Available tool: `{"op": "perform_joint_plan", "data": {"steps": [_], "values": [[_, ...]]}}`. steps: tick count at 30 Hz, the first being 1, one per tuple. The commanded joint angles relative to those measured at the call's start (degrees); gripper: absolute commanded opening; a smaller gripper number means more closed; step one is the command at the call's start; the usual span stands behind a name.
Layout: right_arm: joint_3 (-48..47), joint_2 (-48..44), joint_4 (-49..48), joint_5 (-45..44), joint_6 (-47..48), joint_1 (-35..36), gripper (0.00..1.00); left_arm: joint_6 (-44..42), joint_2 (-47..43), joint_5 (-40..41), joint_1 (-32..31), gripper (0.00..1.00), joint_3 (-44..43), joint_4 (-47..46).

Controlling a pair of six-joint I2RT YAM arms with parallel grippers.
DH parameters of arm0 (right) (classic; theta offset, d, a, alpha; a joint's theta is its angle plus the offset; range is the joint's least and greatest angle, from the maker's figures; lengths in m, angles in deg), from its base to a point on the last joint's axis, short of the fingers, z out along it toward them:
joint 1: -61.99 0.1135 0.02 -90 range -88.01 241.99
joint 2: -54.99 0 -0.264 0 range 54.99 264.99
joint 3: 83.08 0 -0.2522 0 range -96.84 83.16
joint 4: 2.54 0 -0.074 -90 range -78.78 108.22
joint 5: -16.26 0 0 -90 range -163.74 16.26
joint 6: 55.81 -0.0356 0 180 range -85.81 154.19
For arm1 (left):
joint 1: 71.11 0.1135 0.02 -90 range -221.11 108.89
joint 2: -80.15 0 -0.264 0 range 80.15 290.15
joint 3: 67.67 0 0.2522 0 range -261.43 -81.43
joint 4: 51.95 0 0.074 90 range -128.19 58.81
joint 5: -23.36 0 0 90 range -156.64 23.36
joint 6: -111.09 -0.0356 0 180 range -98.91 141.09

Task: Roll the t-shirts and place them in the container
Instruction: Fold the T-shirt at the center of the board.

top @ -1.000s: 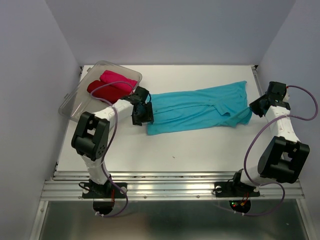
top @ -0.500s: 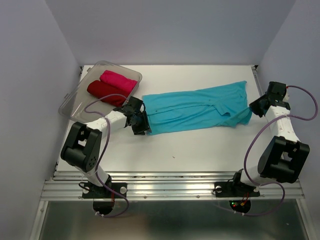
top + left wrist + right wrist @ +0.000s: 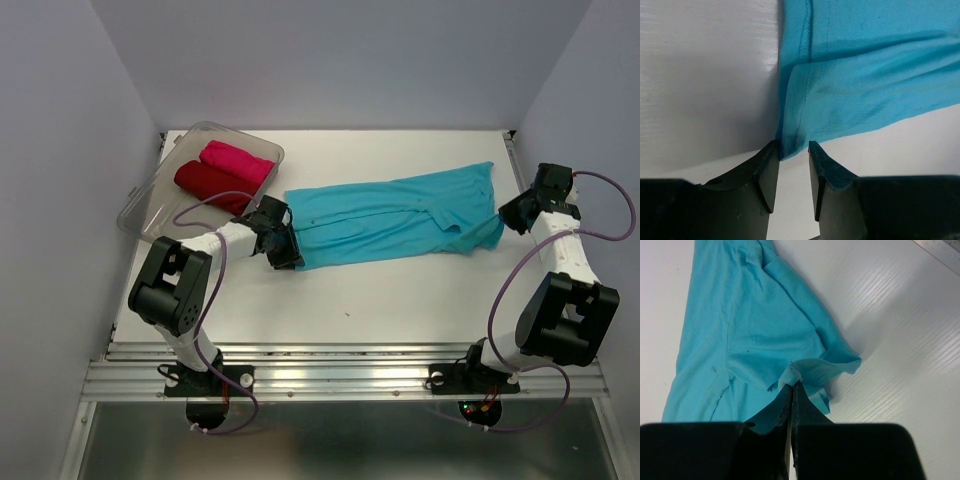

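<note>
The turquoise-blue t-shirt (image 3: 400,220) lies folded into a long band across the middle of the table. My left gripper (image 3: 283,248) is at its near left corner. In the left wrist view the jaws (image 3: 792,150) stand a little apart, with the shirt's corner (image 3: 790,145) just between the tips. My right gripper (image 3: 510,215) is at the shirt's right end. It is shut on a small raised fold of the cloth (image 3: 792,371). The dark red shirt (image 3: 212,183) and the magenta-pink shirt (image 3: 238,160) lie rolled in the tub.
The clear plastic tub (image 3: 150,200) stands tilted at the table's back left corner, close behind my left arm. Grey walls enclose the table on three sides. A metal rail runs along the near edge.
My left gripper has moved nearer. The shirt's left edge has stayed in place. The right arm has not moved.
</note>
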Motion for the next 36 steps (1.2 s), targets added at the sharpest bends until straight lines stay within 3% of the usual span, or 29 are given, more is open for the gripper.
{"op": "perform_joint_plan", "data": {"steps": [1, 7, 12, 20, 24, 25, 36], "values": [[-1.66, -0.17, -0.41, -0.64, 0.76, -0.42, 0.01, 0.56, -0.87, 0.45, 0.03, 0.4, 1.22, -0.45], [-1.49, -0.26, -0.5, -0.73, 0.76, -0.42, 0.01, 0.39, -1.92, 0.89, 0.03, 0.54, 2.1, 0.95], [-1.22, -0.52, -0.41, -0.91, 0.84, -0.42, 0.01, 0.83, -3.86, 1.15, -0.06, 0.53, 3.51, 0.78], [-1.31, -0.61, -0.5, -0.73, 0.76, -0.42, 0.01, 1.18, -1.31, -0.26, -0.24, 0.4, 3.51, -0.36], [-1.22, -0.78, -0.5, -0.82, 0.67, -0.42, 0.01, 1.09, -0.08, -0.35, -0.15, 0.17, 2.9, -0.98], [-1.22, -0.79, -0.41, -0.82, 0.76, -0.42, 0.01, 0.83, 0.01, 0.0, -0.23, 0.01, 2.46, -0.54], [-1.75, -0.7, -0.23, -1.08, 0.84, -0.42, 0.01, 0.74, -2.8, 3.0, 0.12, 0.0, -1.24, 2.01]]}}
